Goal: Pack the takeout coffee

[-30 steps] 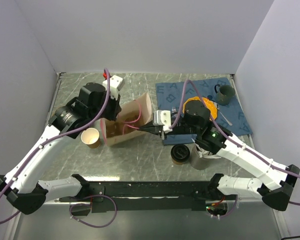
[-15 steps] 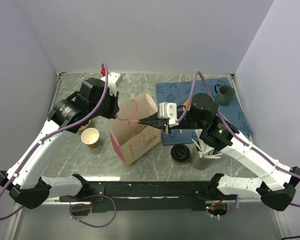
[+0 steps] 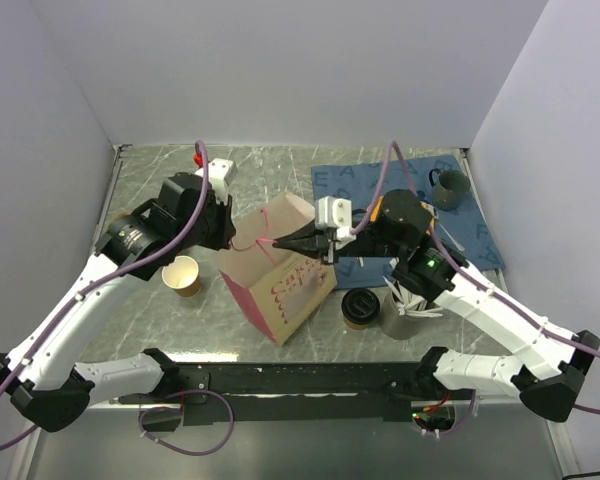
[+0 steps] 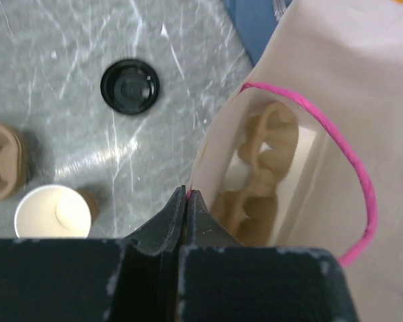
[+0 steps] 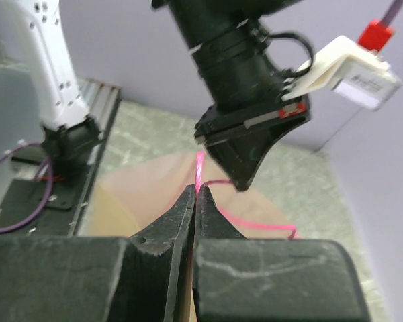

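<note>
Both arms are on the paper bag (image 3: 285, 290) at mid-desk. The left end effector (image 4: 187, 198) is clamped fully closed on the bag's rim, right where the pink handle (image 4: 352, 174) meets the paper. The right end effector (image 5: 196, 191) is pinched closed too, with 1 thin loop of pink handle between its fingers. The bag's mouth gapes between them. Inside sits what looks like a moulded cardboard carrier, though the left wrist view is too soft to be sure.

The takeout coffee (image 3: 360, 308) stands on the desk (image 3: 230, 335), black lid on. It is to the near right of the bag and apart from it, just beside a grey cup (image 3: 400, 315). An open cup (image 3: 183, 275) stands left of the bag.
</note>
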`<state>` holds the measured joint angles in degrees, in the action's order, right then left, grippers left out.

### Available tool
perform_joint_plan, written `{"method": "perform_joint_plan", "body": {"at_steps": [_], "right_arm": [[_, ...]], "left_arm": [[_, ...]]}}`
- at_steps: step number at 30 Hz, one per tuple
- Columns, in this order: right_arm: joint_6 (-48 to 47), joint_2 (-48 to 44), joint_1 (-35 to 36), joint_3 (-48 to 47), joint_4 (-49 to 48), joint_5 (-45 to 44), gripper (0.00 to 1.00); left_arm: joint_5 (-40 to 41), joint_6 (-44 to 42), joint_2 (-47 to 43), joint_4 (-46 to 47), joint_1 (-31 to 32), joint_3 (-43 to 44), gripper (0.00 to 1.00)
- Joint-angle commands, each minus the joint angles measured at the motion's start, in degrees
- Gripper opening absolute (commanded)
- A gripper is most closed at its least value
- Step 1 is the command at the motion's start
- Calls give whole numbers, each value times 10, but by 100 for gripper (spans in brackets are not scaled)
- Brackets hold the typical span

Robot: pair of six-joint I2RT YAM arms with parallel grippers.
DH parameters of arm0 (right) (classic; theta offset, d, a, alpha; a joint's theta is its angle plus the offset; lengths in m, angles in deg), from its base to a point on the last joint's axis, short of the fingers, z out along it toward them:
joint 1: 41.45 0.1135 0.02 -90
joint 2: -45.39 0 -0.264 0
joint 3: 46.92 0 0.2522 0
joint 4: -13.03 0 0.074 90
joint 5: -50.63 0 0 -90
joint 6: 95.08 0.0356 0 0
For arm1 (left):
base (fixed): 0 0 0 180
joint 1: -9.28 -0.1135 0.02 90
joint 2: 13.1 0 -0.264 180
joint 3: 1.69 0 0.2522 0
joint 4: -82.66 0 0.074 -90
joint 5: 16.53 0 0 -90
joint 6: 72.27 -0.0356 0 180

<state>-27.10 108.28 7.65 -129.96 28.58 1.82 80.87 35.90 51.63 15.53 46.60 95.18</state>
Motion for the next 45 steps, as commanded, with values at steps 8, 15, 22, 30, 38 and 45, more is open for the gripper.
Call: {"method": "perform_joint_plan", "body": {"at_steps": [8,15,22,30,38,45], "right_arm": [[26,-7,-13,56,-25,-35,11],[22,-42,-20,65,4,-65,49],[205,-81,-19,69,17,-193,68],[358,-59,-19,-38,255,-339,67],[375,-152,-19,31,292,-339,66],[370,-200,-19,49,342,-364,66]], "left_arm": [[4,73,-34,17,0,-15,36],[68,48,-38,17,0,35,75],[55,-92,23,12,0,101,84],[-101,-286,140,36,-5,166,77],[-248,-507,165,43,-15,169,73],[-303,-578,197,-18,-29,181,70]]}}
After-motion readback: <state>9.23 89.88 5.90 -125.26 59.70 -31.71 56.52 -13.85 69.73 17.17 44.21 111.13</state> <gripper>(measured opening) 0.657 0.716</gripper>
